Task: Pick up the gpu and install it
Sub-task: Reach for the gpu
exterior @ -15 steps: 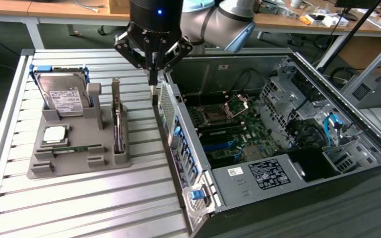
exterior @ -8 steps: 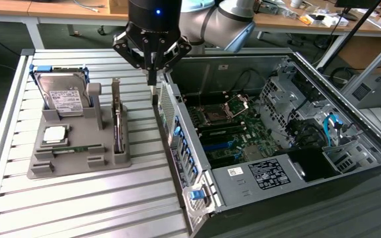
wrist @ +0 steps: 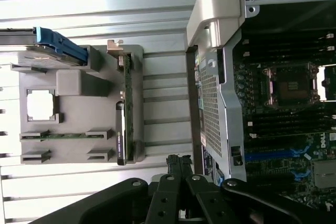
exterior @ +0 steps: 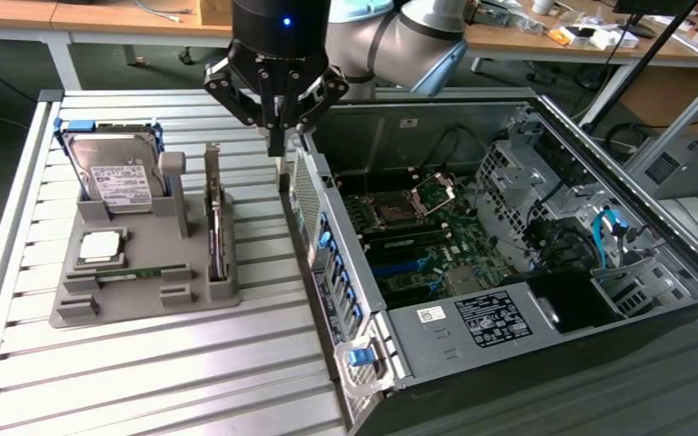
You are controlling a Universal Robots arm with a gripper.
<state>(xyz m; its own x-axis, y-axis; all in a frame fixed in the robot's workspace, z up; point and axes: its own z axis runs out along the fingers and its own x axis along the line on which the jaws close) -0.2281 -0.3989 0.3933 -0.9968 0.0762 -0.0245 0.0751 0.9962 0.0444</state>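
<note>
On the slatted metal table (exterior: pixel 143 381), a silver hard drive (exterior: pixel 121 182) bears a white label with unreadable print. The thin dark gpu card (exterior: pixel 214 227) stands on edge in the grey holder tray (exterior: pixel 131 304). The black gripper (exterior: pixel 279 150), pressed together and empty, hangs above the clear strip beside the open computer case (exterior: pixel 446 341).

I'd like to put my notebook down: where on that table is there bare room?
The widest bare patch is the slatted table at the exterior view's bottom left, bordered by the grey holder and the computer case. A narrow strip runs between holder and case, where the shut fingers hang. The holder itself is crowded: hard drive, gpu on edge.
</note>
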